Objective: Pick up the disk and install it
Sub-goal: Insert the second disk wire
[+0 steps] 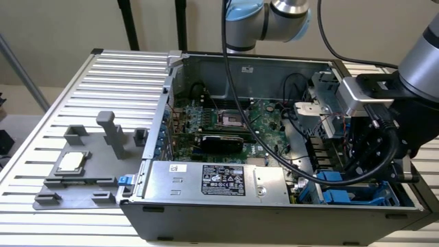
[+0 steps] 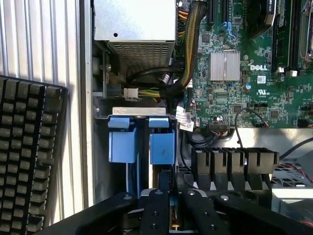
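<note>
The gripper (image 2: 168, 210) is hanging right over the blue drive cage (image 2: 142, 139) in the open PC case (image 1: 226, 62), fingers pinched on the disk (image 2: 168, 196), partway down into a cage slot.

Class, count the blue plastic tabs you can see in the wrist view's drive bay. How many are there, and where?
2. The first blue tab and the second blue tab stand side by side, just beyond the gripper. Others may be hidden beneath the gripper.

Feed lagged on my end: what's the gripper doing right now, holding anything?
Gripper: closed down narrow over the blue drive bays; whether it grips the disk cannot be told.
</note>
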`<state>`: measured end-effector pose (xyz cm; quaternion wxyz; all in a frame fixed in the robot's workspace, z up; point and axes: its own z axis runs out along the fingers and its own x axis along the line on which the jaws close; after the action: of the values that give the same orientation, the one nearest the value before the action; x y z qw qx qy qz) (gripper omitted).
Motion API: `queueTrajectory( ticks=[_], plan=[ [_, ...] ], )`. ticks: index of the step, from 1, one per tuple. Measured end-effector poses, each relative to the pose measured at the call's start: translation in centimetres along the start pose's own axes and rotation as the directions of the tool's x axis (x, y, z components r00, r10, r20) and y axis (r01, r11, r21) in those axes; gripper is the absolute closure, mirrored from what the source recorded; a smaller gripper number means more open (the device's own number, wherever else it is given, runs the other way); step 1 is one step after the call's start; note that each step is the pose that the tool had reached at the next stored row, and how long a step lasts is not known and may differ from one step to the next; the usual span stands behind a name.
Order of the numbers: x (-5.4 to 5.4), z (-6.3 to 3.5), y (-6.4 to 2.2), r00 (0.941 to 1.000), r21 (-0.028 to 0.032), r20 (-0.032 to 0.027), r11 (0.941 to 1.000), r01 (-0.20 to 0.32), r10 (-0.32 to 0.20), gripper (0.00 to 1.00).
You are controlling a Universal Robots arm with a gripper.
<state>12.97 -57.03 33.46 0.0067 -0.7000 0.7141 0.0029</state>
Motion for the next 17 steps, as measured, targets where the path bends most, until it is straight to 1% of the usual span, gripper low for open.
queueTrajectory(
  ticks=[3, 4, 5, 7, 9, 13, 14, 15, 16, 17],
  plan=[
    [0.0, 0.13, -0.01, 1.0000, 0.0000, 0.0032, 1.0000, 0.000, 0.000, 0.82],
    [0.0, 0.02, -0.01, 1.0000, -0.0001, 0.0021, 1.0000, 0.000, 0.000, 0.76],
    [0.0, -0.15, -0.01, 1.0000, -0.0001, 0.0011, 1.0000, 0.000, 0.000, 0.76],
    [0.0, -0.33, 0.13, 1.0000, -0.0001, 0.0015, 1.0000, 0.000, 0.000, 0.76],
    [0.1, -0.43, 0.60, 1.0000, 0.0000, 0.0019, 1.0000, 0.000, 0.000, 0.76],
    [0.1, -0.62, 1.93, 1.0000, -0.0001, 0.0018, 1.0000, 0.000, 0.000, 0.76],
    [0.1, -0.64, 2.11, 1.0000, 0.0000, 0.0018, 1.0000, 0.000, 0.000, 0.78],
    [0.1, -0.65, 2.16, 1.0000, -0.0001, 0.0018, 1.0000, 0.000, 0.000, 0.85],
    [0.1, -0.64, 2.16, 1.0000, -0.0001, 0.0020, 1.0000, 0.001, -0.001, 0.89],
    [0.1, -0.65, 2.16, 1.0000, 0.0000, 0.0019, 1.0000, 0.001, -0.001, 0.89]
  ],
)
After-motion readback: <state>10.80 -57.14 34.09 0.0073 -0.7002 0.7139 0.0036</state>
